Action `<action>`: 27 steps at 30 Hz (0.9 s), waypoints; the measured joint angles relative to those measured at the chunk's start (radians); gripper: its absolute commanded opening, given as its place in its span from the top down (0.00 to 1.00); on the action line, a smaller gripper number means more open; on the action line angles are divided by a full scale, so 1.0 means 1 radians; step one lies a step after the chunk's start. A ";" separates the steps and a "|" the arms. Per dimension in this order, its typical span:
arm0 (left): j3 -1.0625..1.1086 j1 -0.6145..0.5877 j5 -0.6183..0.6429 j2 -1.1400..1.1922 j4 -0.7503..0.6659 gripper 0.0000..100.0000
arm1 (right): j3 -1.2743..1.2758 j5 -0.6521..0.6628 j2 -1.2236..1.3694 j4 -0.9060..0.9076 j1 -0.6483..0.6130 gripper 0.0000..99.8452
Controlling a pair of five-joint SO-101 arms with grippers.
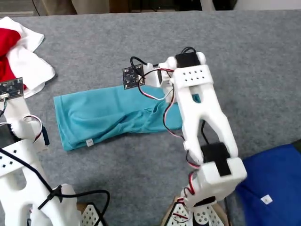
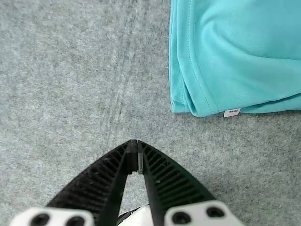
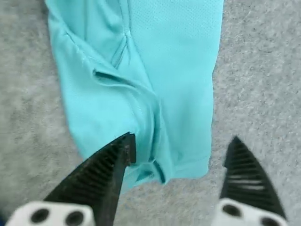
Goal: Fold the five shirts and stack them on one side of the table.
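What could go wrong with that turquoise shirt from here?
The open right gripper hangs over the rumpled end of the teal shirt; it might pinch only the top layer and undo the fold. The left gripper is shut over bare table beside the other end, so nothing pins it and the whole shirt could drag.

The grey, felt-covered table (image 1: 254,52) carries a teal shirt (image 1: 103,115) folded lengthwise at its middle, a red-and-white heap (image 1: 21,59) at one far corner, and a blue shirt (image 1: 275,181) at the opposite near edge.
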 measured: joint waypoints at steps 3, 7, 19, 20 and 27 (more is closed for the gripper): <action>0.000 0.000 0.015 0.000 -0.014 0.98 | 0.000 -0.009 -0.086 0.078 0.000 0.87; 0.000 0.000 0.146 0.029 -0.101 0.91 | 0.000 -0.117 -0.203 0.170 0.000 0.82; -0.327 0.069 0.267 0.743 -0.069 0.79 | -0.002 -0.347 -0.258 0.304 0.210 0.74; -0.381 0.072 0.279 0.801 -0.058 0.79 | -0.002 -0.347 -0.258 0.307 0.226 0.74; -0.706 0.098 0.296 1.131 0.018 0.79 | -0.002 -0.347 -0.258 0.310 0.290 0.74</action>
